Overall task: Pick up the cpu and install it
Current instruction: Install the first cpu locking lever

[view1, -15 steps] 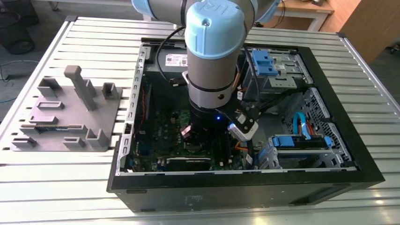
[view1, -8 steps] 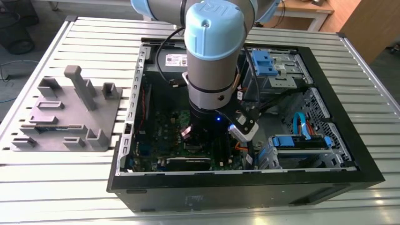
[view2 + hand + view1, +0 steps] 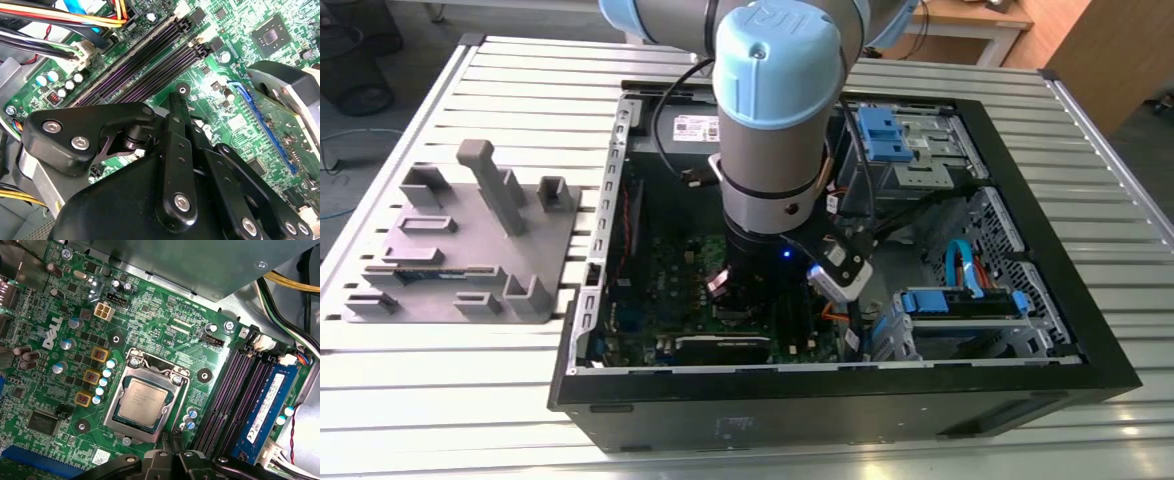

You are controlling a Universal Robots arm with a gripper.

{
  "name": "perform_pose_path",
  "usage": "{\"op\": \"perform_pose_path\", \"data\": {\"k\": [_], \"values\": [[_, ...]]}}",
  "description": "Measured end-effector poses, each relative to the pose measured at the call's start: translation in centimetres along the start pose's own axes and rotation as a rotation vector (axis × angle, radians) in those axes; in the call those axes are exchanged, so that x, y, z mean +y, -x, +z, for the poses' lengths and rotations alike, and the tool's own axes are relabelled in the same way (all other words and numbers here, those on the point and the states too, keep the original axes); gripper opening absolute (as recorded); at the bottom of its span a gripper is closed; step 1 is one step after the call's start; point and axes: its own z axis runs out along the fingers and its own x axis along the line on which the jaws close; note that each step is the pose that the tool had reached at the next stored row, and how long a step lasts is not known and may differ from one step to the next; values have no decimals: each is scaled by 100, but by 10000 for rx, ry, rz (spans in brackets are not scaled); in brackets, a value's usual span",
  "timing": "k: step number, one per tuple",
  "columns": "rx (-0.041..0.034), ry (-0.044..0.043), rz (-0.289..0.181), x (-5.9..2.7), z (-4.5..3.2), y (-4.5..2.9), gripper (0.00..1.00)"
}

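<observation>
The cpu (image 3: 143, 401), a small square chip with a pale silvery top, lies flat in its socket on the green motherboard (image 3: 150, 315), with the shiny metal socket frame (image 3: 116, 405) around it. My gripper (image 3: 172, 436) hovers at one corner of that frame, its thin black fingers drawn together and holding nothing. In the second wrist view the gripper (image 3: 176, 102) points down at the board beside the black memory slots (image 3: 145, 60). In the exterior view the gripper (image 3: 744, 300) reaches down inside the open computer case (image 3: 854, 385), low over the motherboard (image 3: 674, 275).
A blue memory stick (image 3: 267, 400) stands in a slot beside the socket. Cable bundles (image 3: 75, 20) run along the board's edge. Blue drive brackets (image 3: 887, 135) sit at the case's far side. A grey plastic block with upright posts (image 3: 467, 240) stands on the slatted table at the exterior view's left.
</observation>
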Motion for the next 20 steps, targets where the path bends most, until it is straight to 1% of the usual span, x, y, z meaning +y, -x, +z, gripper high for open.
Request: {"op": "perform_pose_path", "data": {"k": [8, 14, 20], "values": [[-33, 34, -122, -1, 3, 2, 11], [-35, 36, -138, 0, 4, 2, 11], [-71, 76, -402, -1, 11, 9, 11]]}}
